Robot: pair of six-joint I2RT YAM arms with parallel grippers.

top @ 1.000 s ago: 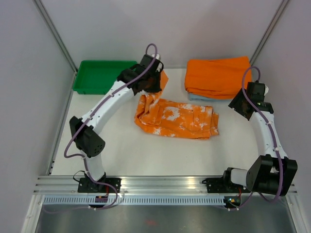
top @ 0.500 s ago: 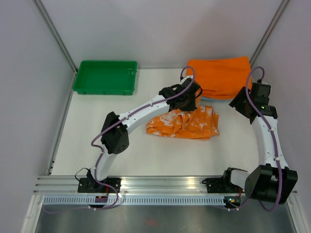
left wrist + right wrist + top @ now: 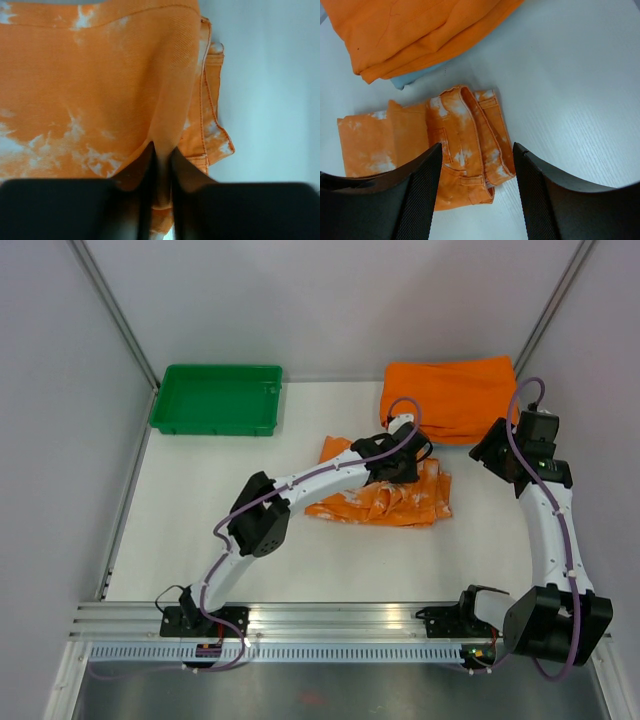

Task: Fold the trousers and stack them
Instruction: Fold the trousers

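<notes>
The orange trousers point(image 3: 380, 498) with white splashes lie folded on the white table, right of centre. My left gripper point(image 3: 408, 462) reaches across over their right part and is shut on a fold of the trousers point(image 3: 162, 150), pinched between its dark fingers. In the right wrist view the trousers' waistband end point(image 3: 470, 150) lies below and between the open fingers. My right gripper point(image 3: 497, 452) is open and empty, held above the table just right of the trousers.
A plain orange folded cloth point(image 3: 450, 395) lies on a light blue folded cloth point(image 3: 412, 77) at the back right, close behind the trousers. A green tray point(image 3: 215, 398) stands at the back left. Grey walls close in both sides.
My left gripper has carried the trousers' left end from the back left over to the right, doubling them. The trousers now form a shorter bundle. The right arm has barely moved.
</notes>
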